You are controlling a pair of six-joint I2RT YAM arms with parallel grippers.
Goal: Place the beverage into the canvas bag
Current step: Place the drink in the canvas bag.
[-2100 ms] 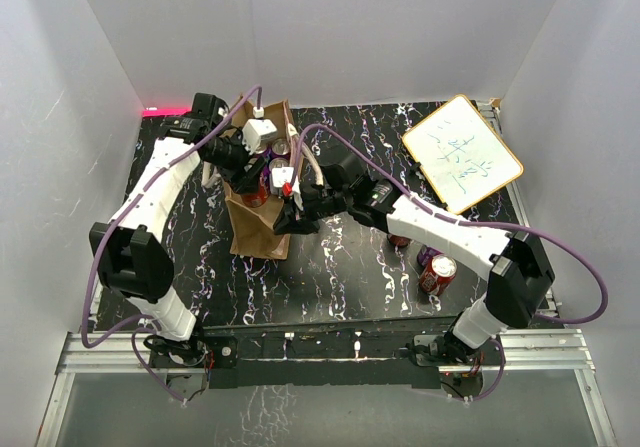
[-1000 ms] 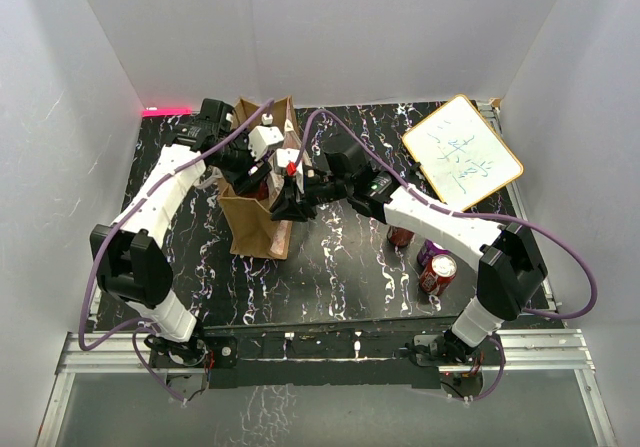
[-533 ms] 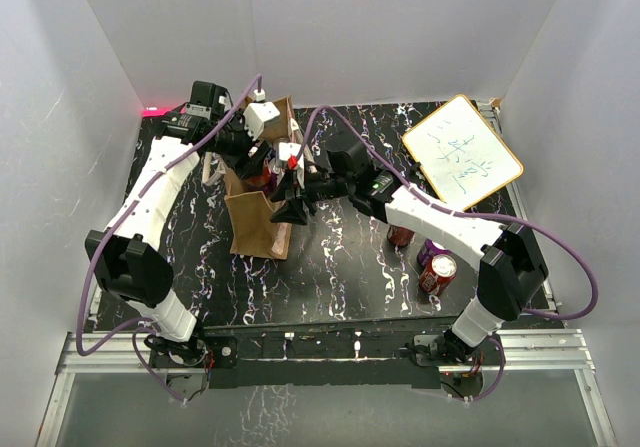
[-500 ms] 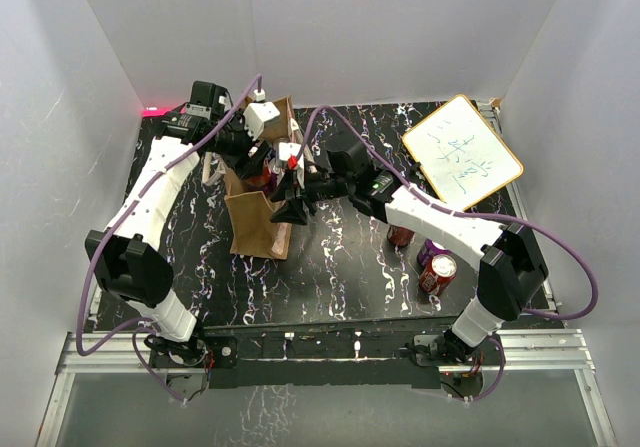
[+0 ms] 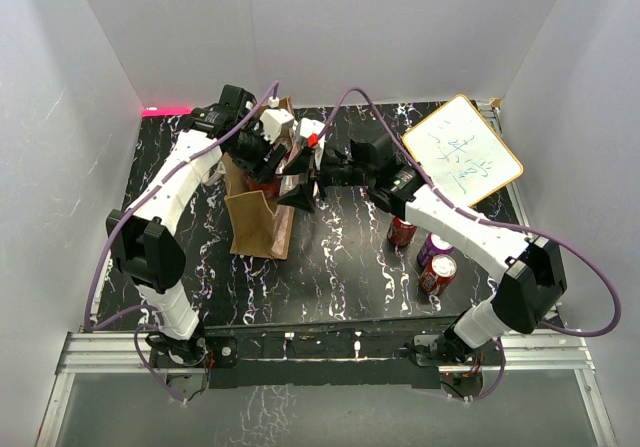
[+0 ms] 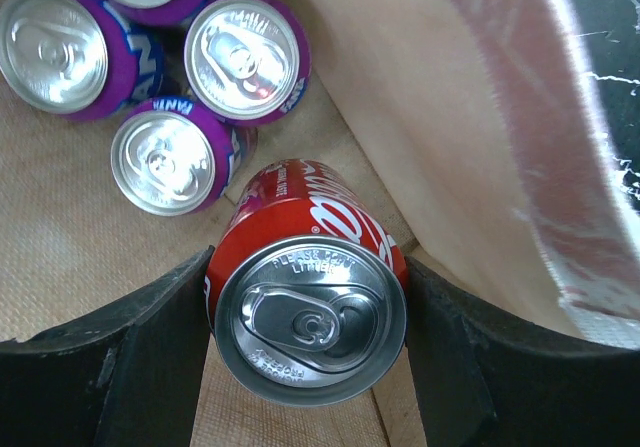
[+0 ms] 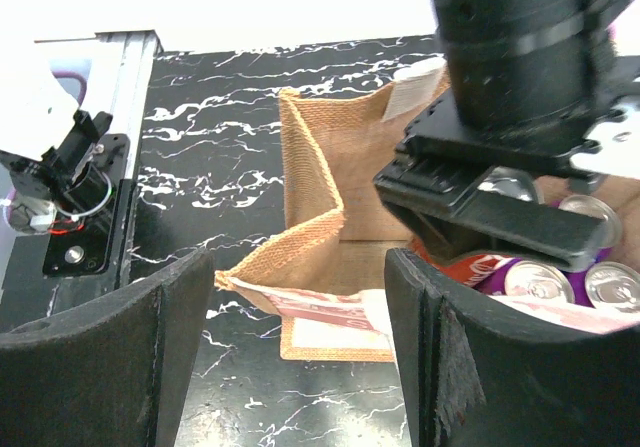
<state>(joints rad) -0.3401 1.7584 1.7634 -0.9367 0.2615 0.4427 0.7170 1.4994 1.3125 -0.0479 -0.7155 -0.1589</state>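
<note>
Two arms [image 5: 175, 182] over canvas bag [image 5: 256, 231]: left tool [image 6: 308, 272] clamps red can [image 6: 312, 319], right tool [image 7: 298, 267] gapes.

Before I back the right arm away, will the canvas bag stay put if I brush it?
Probably floppy: the canvas bag has one wall creased inward, so a brush would likely dent it. Tipping seems unlikely, since purple cans weigh its floor and the left tool holds the red can inside.
</note>
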